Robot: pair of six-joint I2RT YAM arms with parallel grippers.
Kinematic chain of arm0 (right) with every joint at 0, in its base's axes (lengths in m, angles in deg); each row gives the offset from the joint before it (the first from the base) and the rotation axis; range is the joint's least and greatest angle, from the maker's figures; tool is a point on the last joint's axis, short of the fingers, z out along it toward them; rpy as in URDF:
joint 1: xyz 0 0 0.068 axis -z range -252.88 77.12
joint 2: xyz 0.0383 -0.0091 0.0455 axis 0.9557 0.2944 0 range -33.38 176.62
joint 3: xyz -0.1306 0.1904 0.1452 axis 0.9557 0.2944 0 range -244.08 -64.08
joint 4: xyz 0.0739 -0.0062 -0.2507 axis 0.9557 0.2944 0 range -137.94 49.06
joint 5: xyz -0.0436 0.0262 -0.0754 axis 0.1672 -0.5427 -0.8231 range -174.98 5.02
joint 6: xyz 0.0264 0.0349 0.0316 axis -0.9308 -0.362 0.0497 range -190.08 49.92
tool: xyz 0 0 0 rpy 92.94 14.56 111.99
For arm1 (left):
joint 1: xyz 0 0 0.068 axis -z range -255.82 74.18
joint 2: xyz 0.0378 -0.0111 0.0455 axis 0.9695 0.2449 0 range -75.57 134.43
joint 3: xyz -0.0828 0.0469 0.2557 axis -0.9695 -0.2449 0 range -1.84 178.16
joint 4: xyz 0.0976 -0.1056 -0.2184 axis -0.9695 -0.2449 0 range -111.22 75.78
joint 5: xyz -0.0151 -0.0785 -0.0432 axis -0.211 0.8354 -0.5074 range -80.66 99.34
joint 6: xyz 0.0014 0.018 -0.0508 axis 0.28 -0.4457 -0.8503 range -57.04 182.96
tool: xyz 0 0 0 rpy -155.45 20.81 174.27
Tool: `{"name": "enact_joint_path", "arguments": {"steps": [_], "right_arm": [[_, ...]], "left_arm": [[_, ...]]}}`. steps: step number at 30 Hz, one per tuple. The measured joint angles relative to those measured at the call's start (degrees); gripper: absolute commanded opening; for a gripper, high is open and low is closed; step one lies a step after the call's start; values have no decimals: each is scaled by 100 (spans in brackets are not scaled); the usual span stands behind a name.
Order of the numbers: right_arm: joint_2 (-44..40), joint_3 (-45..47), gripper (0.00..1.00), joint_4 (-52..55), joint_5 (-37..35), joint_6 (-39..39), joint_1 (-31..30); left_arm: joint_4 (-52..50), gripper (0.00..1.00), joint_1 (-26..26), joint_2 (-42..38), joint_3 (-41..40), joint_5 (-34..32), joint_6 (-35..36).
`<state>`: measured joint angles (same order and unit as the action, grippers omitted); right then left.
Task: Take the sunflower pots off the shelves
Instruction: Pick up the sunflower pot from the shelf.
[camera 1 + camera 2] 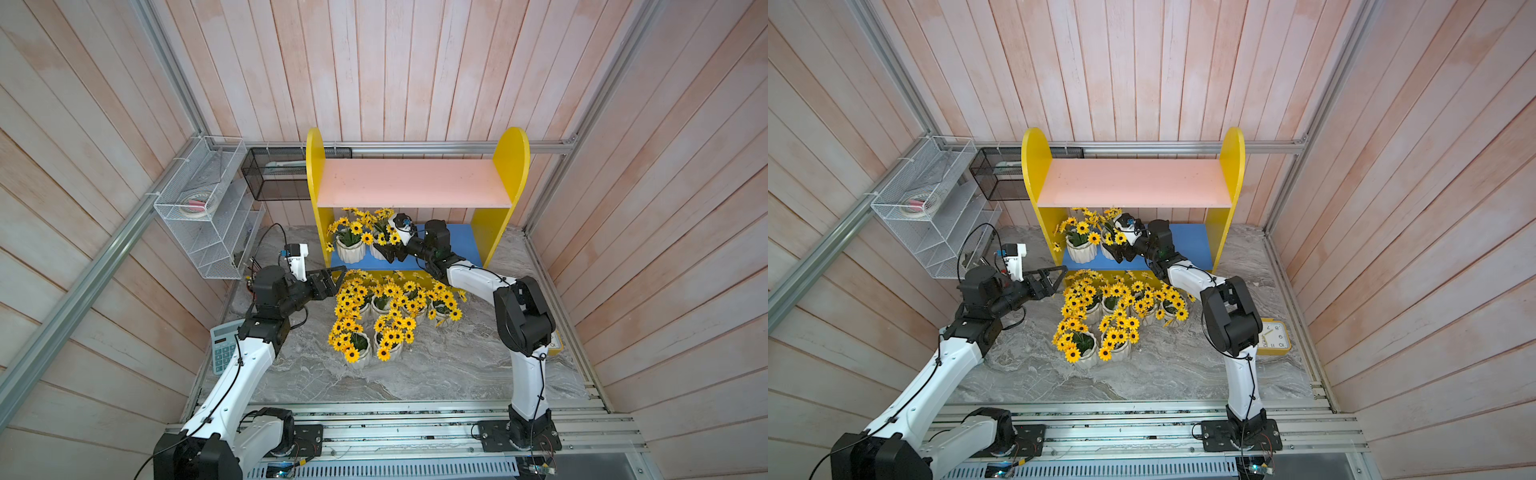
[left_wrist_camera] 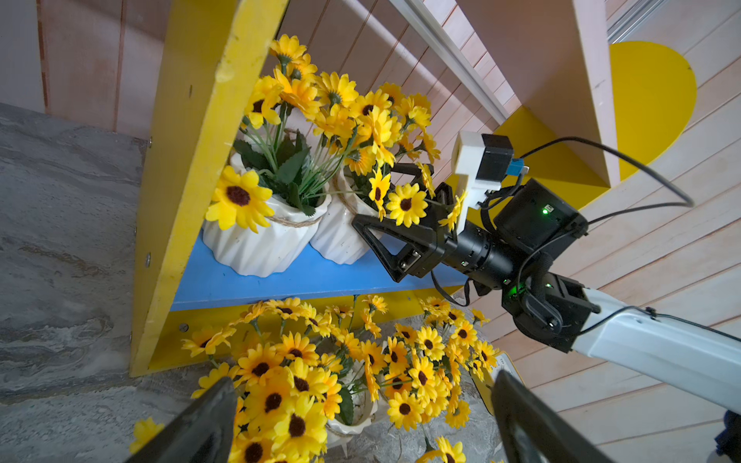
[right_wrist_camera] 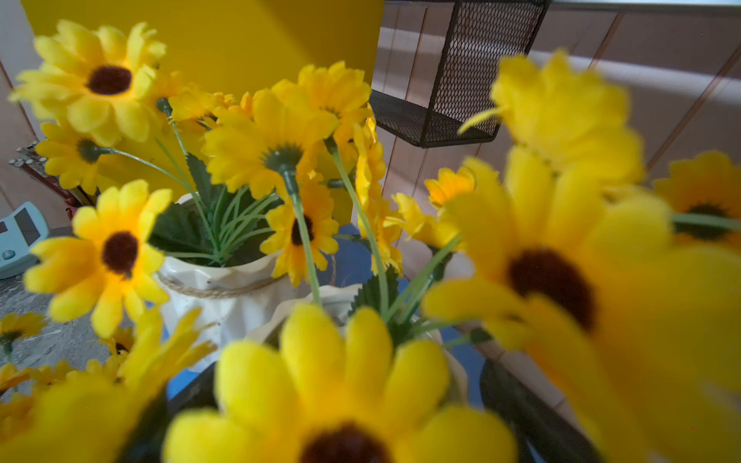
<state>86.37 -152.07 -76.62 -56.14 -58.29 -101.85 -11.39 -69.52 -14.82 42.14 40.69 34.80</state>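
Observation:
The shelves [image 1: 411,187] stand at the back, with a bare pink upper board and a blue lower board [image 1: 461,245]. Two sunflower pots [image 1: 351,249] [image 1: 379,250] sit side by side at the left end of the blue board. My right gripper [image 1: 392,249] [image 2: 377,196] is open, with one finger on each side of the right-hand pot [image 2: 341,236] [image 3: 288,316]. Flowers hide part of its fingers [image 3: 517,401]. Several more sunflower pots [image 1: 386,316] stand clustered on the table in front. My left gripper [image 1: 336,282] [image 2: 361,421] is open and empty at the cluster's left edge.
A white wire rack [image 1: 203,208] and a black mesh basket [image 1: 278,174] hang on the wall left of the shelves. A blue calculator [image 1: 222,349] lies beside the left arm. A yellow clock [image 1: 1273,336] lies behind the right arm's elbow.

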Motion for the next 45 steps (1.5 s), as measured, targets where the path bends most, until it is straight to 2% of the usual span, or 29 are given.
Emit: {"name": "enact_joint_path", "arguments": {"steps": [9,12,17,20,23,24,36,45], "right_arm": [[256,-116,97,-111,-44,-192,-37],[313,-120,89,-179,-44,-302,-42],[315,-118,71,-232,-48,-409,-42],[315,-103,48,-264,-42,-442,-42],[315,-79,8,-304,-42,-459,-42],[313,-48,0,-352,-44,-468,-42],[-623,1257,0,-866,-671,-601,-133],[-1360,1744,0,-1038,-1113,-570,-225]], "left_arm": [[20,100,-4,0,-2,35,-20],[24,100,-22,0,-2,42,-37],[24,100,-31,0,-2,57,-42],[24,100,-31,0,-2,61,-42],[24,100,-31,0,-2,70,-42],[24,100,-31,0,-4,83,-42],[164,100,-31,-11,-66,197,-96],[262,100,-31,-22,-170,424,-192]]}}
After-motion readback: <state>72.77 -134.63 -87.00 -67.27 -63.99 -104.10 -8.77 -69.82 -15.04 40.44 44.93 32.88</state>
